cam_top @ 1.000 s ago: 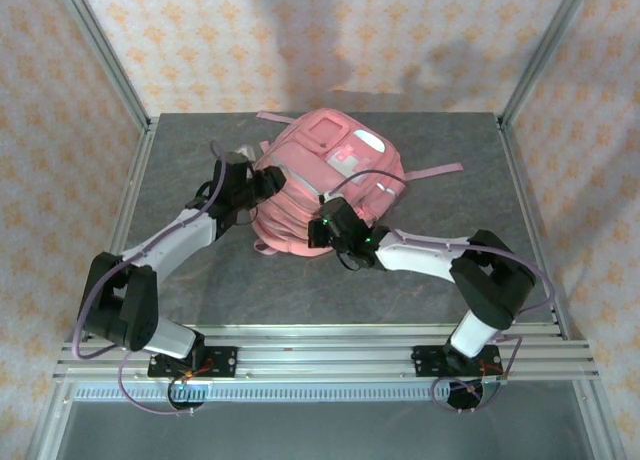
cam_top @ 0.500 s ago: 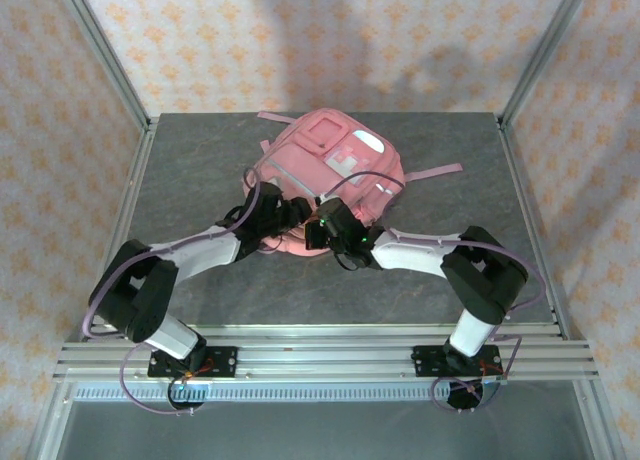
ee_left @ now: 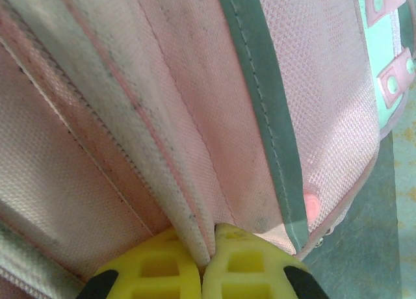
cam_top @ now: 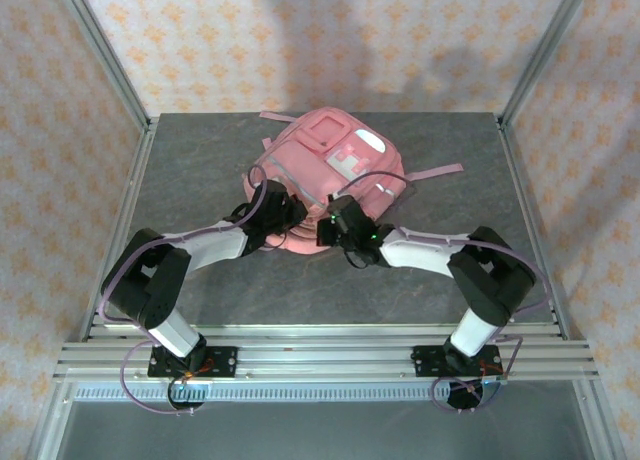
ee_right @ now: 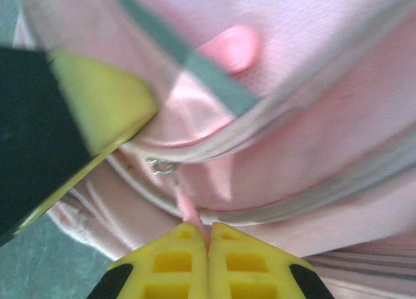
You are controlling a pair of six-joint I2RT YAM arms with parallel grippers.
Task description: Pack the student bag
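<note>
Top external view: the student bag (cam_top: 335,160) lies flat on the grey table (cam_top: 200,160), toward the far centre, its patched front face up and its pink straps trailing off to either side. Both arms reach in to its near edge; the left gripper (cam_top: 292,220) and the right gripper (cam_top: 326,230) sit just beside each other against the bag's lower rim. Jaw state cannot be judged from this height. Left wrist view: the yellow fingertips (ee_left: 162,273) are pressed together with a ridge of the bag's pink fabric and pale zip tape pinched between them. A strip of grey trim (ee_left: 273,117) runs diagonally across the mesh panel, and the teal front patch shows at the upper right. Right wrist view: the right gripper's jaws are clamped on a thin pink zip pull (ee_right: 190,211), which leads up to a small metal zip slider (ee_right: 162,166). One yellow finger of the left gripper rests against the bag at the left.
</note>
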